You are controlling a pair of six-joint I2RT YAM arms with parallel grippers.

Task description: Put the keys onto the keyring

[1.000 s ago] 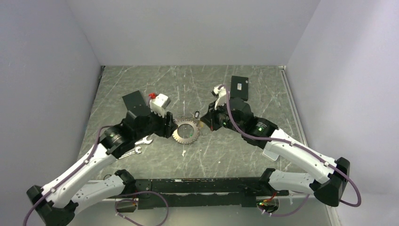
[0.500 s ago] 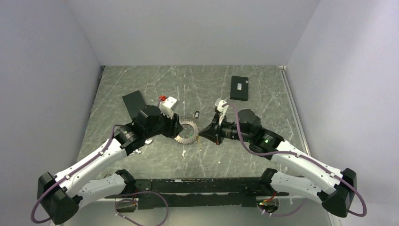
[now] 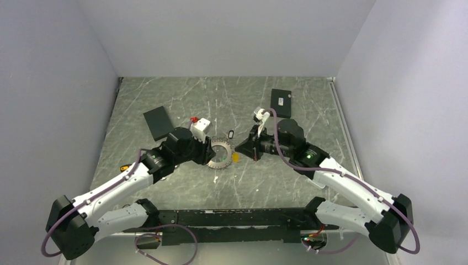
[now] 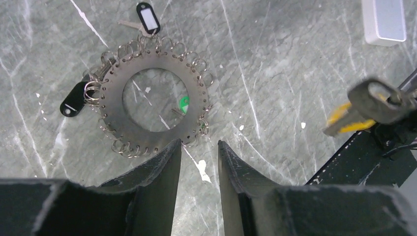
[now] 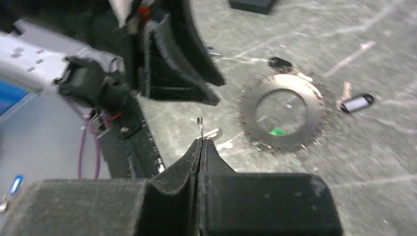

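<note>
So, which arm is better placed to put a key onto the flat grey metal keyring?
Right: the right gripper is shut on the yellow-headed metal key beside the keyring; the left gripper is open, empty.

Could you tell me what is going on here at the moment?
The two arms are working on getting a key onto the keyring, which lies flat on the table. The right gripper is shut on a yellow-headed key, held just beside the ring. The left gripper hovers at the ring's edge, jaws apart with nothing between them. That key is not yet on the ring.
</note>
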